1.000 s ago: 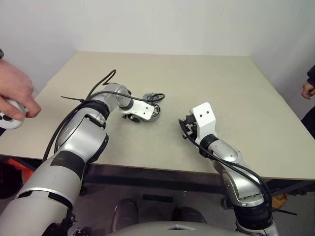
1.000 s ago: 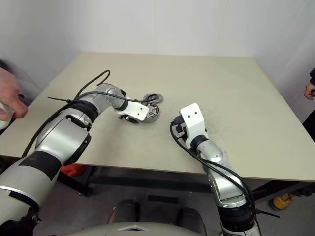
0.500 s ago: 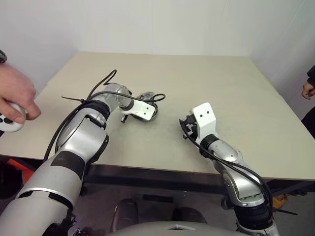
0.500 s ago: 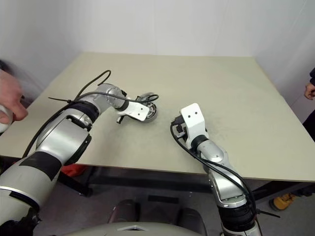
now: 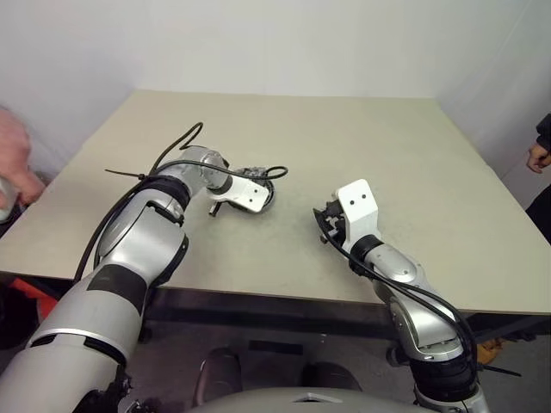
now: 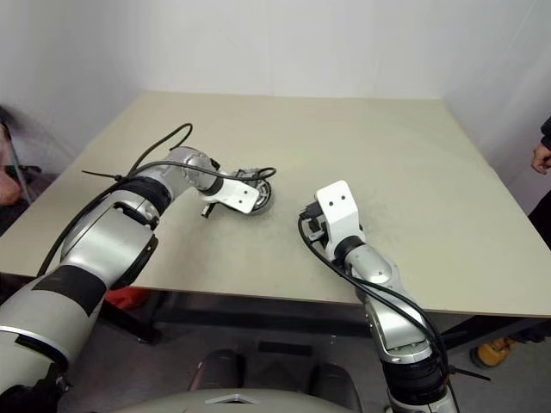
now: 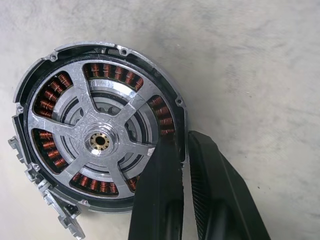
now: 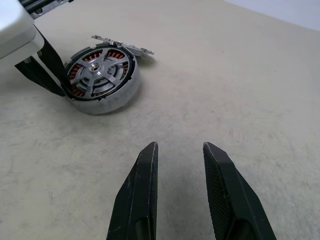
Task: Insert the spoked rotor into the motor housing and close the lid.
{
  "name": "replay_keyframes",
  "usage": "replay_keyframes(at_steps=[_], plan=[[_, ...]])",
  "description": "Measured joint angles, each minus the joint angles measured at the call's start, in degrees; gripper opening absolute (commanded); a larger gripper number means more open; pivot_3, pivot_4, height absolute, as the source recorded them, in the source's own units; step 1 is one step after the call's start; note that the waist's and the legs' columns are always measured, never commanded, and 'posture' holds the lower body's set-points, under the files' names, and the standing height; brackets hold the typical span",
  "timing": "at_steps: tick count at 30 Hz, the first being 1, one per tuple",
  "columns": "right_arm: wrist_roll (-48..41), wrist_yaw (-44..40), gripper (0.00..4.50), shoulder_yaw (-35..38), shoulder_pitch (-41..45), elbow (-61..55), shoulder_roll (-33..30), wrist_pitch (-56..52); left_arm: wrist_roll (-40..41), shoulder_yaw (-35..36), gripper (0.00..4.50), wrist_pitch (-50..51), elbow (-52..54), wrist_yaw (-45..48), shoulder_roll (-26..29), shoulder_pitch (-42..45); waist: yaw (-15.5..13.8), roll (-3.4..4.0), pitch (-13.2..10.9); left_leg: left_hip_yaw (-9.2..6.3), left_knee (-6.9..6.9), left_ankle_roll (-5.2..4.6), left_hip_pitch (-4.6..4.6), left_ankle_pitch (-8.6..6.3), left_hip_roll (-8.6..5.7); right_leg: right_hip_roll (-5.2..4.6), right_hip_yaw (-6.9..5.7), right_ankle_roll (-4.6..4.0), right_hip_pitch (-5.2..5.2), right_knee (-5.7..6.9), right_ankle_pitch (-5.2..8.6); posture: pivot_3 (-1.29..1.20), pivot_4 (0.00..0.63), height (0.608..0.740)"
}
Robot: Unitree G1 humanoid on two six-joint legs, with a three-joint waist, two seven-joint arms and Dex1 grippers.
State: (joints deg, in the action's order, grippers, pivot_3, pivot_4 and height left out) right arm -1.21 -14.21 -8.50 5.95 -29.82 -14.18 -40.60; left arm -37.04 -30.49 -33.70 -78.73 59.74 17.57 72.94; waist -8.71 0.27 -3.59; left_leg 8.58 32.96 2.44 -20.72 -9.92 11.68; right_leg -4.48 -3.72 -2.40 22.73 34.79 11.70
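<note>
The motor housing [image 7: 100, 135] stands on the table with copper windings showing, and the spoked rotor [image 7: 97, 142] lies inside it. My left gripper [image 7: 184, 142] is shut on the housing's rim, one finger over the rotor and one outside the wall. The lid [image 8: 122, 46], a notched grey disc, leans tilted against the housing's far side, partly hidden by it. The head views show the housing [image 6: 263, 200] half hidden under the left gripper's white body. My right gripper [image 8: 180, 147] hovers open and level a short way off, pointing towards the housing, with nothing between its fingers.
The beige table [image 5: 387, 138] has bare room behind and to the right of the parts. A person's blurred hand [image 5: 13, 168] is at the left edge, off the table. Another person's hand [image 5: 538, 157] shows at the right edge.
My left gripper has shut onto the housing's rim. The person's hand at the left has drawn back from the table. My right arm has not moved.
</note>
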Motion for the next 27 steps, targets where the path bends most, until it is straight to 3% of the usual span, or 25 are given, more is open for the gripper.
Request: replay_keyframes(at_steps=[4, 8, 12, 17, 27], plan=[[0.0, -0.34, 1.5, 0.0, 0.06, 0.01, -0.24, 0.01, -1.19, -1.68, 0.01, -5.74, 0.05, -0.57, 1.38, 0.19, -0.02, -0.01, 0.0, -0.01, -0.01, 0.0, -0.07, 0.0, 0.0, 0.0, 0.0, -0.09, 0.04, -0.02, -0.05, 0.0, 0.0, 0.74], [-0.01, -0.81, 1.5, -0.02, 0.73, 0.31, -0.38, 0.15, -7.45, -7.84, 0.01, -14.46, 0.33, -7.36, 3.16, 1.78, -0.02, -0.05, -0.03, -0.03, 0.0, 0.01, -0.13, 0.01, 0.0, 0.0, 0.0, 0.05, 0.11, -0.01, 0.02, 0.0, 0.0, 0.74], [0.0, -1.32, 1.5, -0.21, 1.66, 1.39, -0.51, 0.38, -20.08, -19.15, 0.01, -21.63, 1.27, -24.26, 4.55, 5.46, -0.1, -0.13, -0.08, -0.08, 0.0, 0.03, -0.17, 0.02, 0.02, 0.0, -0.02, 0.17, 0.11, -0.01, 0.06, 0.0, 0.0, 0.74], [0.01, -1.82, 1.5, -0.97, 2.06, 2.25, -0.47, 0.87, -34.91, -32.05, 0.01, -22.63, 1.2, -49.95, 3.08, 10.3, -0.25, -0.19, -0.12, -0.1, 0.07, 0.04, -0.36, 0.02, -0.03, 0.0, -0.02, 0.45, 0.15, -0.02, 0.01, 0.0, 0.0, 0.74], [0.04, -1.15, 1.5, -1.11, 0.11, 1.87, -0.46, 1.14, -47.29, -43.86, 0.01, -23.53, 0.52, -77.92, -2.05, 12.76, -0.11, -0.25, -0.16, -0.1, 0.14, 0.03, -0.46, 0.01, -0.03, 0.0, -0.01, 0.44, 0.24, -0.01, 0.0, 0.0, 0.0, 0.74]])
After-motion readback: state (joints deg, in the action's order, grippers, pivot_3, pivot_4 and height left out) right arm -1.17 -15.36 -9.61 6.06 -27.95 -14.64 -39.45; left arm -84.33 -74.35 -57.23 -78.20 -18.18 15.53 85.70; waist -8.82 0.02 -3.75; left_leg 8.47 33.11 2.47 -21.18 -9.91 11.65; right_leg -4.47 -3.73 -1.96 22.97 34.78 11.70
